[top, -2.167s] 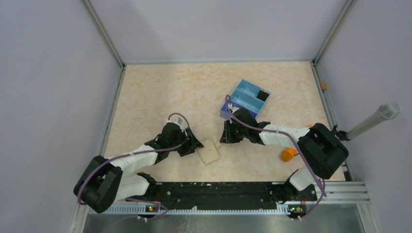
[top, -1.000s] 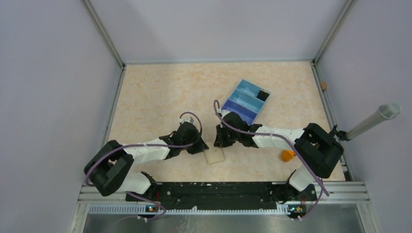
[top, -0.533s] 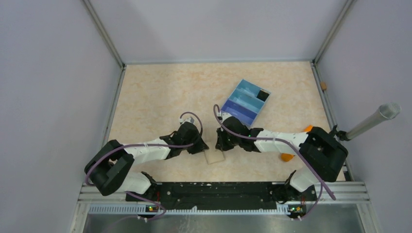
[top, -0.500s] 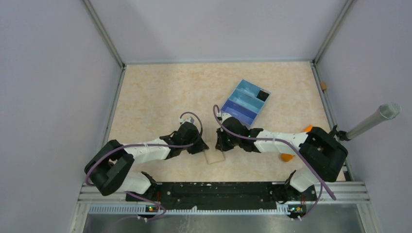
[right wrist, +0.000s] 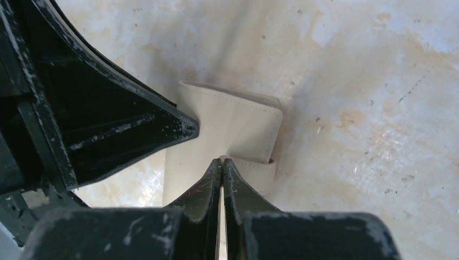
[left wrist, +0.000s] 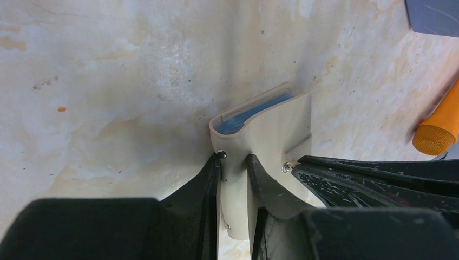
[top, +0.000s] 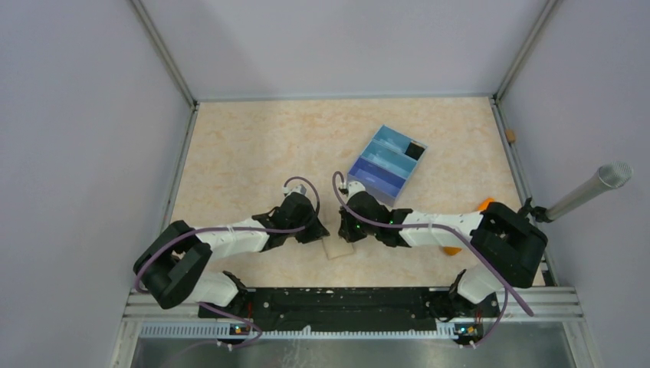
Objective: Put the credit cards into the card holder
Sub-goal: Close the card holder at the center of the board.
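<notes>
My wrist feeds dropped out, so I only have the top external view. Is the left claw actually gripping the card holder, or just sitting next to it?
Observer: Gripping it. In the left wrist view the left claw is shut on one beige flap of the card holder, and the holder's mouth gapes open beyond the fingertips.
Operator: From above I only see beige. Is anything inside the holder?
Observer: Yes. The left wrist view shows the light-blue edges of the credit cards inside that open mouth, tucked between the flaps.
</notes>
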Robot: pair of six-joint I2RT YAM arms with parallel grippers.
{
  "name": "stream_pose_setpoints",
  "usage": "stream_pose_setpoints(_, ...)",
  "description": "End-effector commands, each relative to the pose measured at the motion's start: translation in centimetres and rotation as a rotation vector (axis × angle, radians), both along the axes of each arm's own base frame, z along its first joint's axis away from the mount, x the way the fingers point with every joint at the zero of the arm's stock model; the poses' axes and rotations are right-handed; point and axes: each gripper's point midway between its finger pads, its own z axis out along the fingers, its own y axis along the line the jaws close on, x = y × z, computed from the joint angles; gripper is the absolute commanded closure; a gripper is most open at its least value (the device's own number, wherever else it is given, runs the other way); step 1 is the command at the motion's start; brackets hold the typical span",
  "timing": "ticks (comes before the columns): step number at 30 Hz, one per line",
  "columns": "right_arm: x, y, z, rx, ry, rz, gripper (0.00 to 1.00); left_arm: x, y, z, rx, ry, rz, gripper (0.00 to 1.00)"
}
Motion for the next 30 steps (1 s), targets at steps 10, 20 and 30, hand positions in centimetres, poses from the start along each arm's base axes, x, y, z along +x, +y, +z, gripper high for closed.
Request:
stream_pose_setpoints(10,-1.4,0.0,-0.6,0.005,-0.07,0.007,1.0,-2.9,4.7,-4.9,0.243,0.125,0.013,0.77)
stream_pose_setpoints(20,-3.2,-1.3,-1.8,-0.022,-0.052,-0.04,1.0,-2.9,4.8,-4.8,0.239,0.123,0.023,0.77)
stream_pose_setpoints(30,-3.0,-1.3,-2.7,-0.073,-0.08,-0.051,1.0,-2.9,4.8,-4.9,0.24,0.123,0.022,0.77)
